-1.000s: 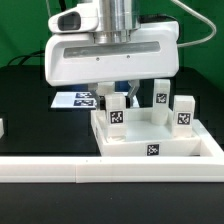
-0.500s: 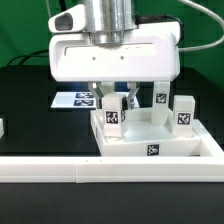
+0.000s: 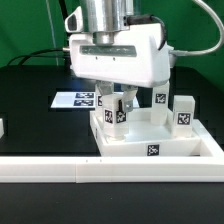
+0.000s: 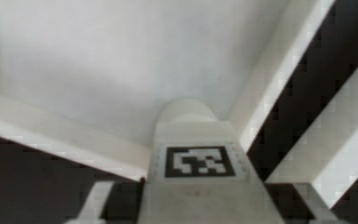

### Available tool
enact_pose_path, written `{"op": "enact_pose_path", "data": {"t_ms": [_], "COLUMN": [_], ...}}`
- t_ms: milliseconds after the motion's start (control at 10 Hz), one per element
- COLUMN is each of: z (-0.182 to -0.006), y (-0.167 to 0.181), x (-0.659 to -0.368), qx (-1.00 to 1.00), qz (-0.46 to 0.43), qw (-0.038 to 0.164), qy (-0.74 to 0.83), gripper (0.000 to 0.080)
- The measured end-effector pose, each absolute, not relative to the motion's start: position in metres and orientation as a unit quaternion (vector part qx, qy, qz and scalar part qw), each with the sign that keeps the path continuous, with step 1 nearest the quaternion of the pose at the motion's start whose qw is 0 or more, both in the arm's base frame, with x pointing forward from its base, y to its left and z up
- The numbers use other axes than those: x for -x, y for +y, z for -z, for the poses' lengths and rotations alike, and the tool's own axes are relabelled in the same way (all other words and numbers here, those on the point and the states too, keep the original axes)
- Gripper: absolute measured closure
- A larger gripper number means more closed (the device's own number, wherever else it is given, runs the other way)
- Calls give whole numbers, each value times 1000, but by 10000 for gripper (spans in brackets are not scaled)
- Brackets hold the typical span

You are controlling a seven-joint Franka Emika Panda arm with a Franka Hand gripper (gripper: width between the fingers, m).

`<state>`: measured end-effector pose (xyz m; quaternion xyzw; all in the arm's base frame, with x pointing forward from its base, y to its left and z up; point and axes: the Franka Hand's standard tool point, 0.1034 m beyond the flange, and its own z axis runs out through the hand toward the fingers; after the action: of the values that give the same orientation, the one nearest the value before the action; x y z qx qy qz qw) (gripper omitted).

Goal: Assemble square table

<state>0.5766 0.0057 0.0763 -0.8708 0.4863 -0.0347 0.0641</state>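
Observation:
The square table's white slab (image 3: 150,150) lies flat with its rim and a small tag facing the front. Four short white tagged legs stand on it. My gripper (image 3: 117,108) comes straight down over the leg at the exterior view's left (image 3: 118,116) and is shut on it, one finger on each side. The three other legs (image 3: 160,99) (image 3: 184,111) stand free, two toward the exterior view's right and one behind the held leg. In the wrist view the held leg (image 4: 197,150) fills the middle with its tag up, between my fingers (image 4: 114,200), over the slab's white surface (image 4: 105,70).
The marker board (image 3: 78,99) lies on the black table behind the slab. A long white rail (image 3: 60,172) runs across the front and up the right side. A small white part (image 3: 2,127) shows at the left edge.
My gripper's body has turned about its vertical axis over the same leg, and the leg has turned too, its front tag shifting to the exterior view's left and a second tag coming into view. The other legs and the slab have not moved.

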Motion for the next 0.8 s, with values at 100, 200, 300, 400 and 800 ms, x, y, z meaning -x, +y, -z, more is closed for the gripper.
{"op": "enact_pose_path", "data": {"t_ms": [100,200,300,400,800], "z": [-76,-76,-76,-77,-78], "y": [5,6,5,5,8], "x": [-576,-576,-576,-577,-578], "qx": [867,863,881,895,947], "qz": [34,33,35,36,42], "qw": [66,67,65,65,58], "qy": [493,500,467,439,313], "gripper": [509,509,509,352,154]}}
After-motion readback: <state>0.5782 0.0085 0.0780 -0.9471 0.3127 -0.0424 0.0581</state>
